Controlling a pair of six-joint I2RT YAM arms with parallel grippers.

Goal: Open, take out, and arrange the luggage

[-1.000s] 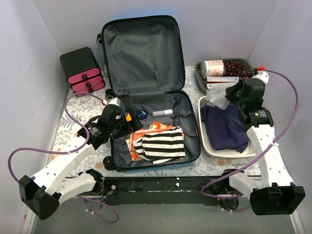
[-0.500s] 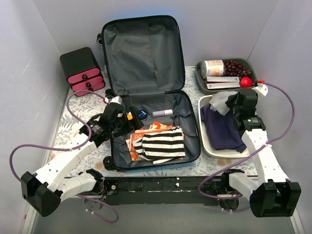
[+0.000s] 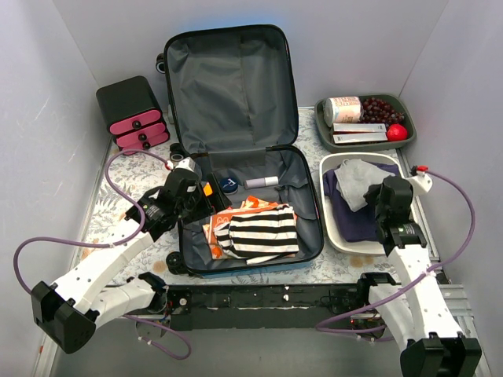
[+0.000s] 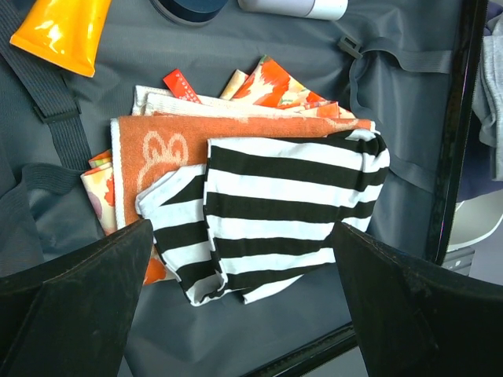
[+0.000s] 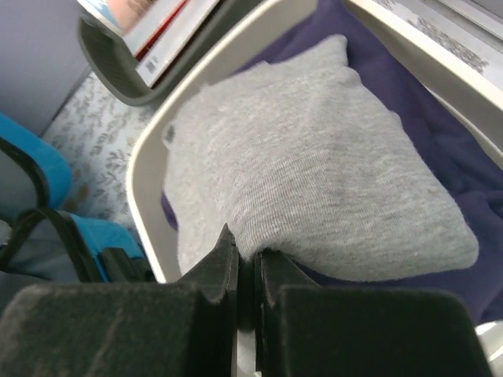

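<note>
The blue luggage (image 3: 228,86) lies open in the middle, lid raised at the back. Its grey-lined base holds a striped black-and-white shirt (image 3: 259,232) on orange cloths (image 4: 220,129), an orange tube (image 4: 59,31), a dark round tin (image 3: 229,184) and a pale stick (image 3: 261,182). My left gripper (image 4: 244,314) is open above the near edge of the striped shirt (image 4: 283,204), at the luggage's left rim. My right gripper (image 5: 250,263) is shut on a grey cloth (image 5: 306,188), which lies on a dark blue garment (image 3: 354,212) in the white tray (image 3: 328,228).
A black box with pink drawers (image 3: 134,114) stands at the back left. A dark green tray (image 3: 322,118) at the back right holds a can, a flat box, grapes and a red ball. White walls close in on both sides.
My right gripper has carried the grey cloth from beside the green tray down onto the blue garment in the white tray. My left arm has barely moved.
</note>
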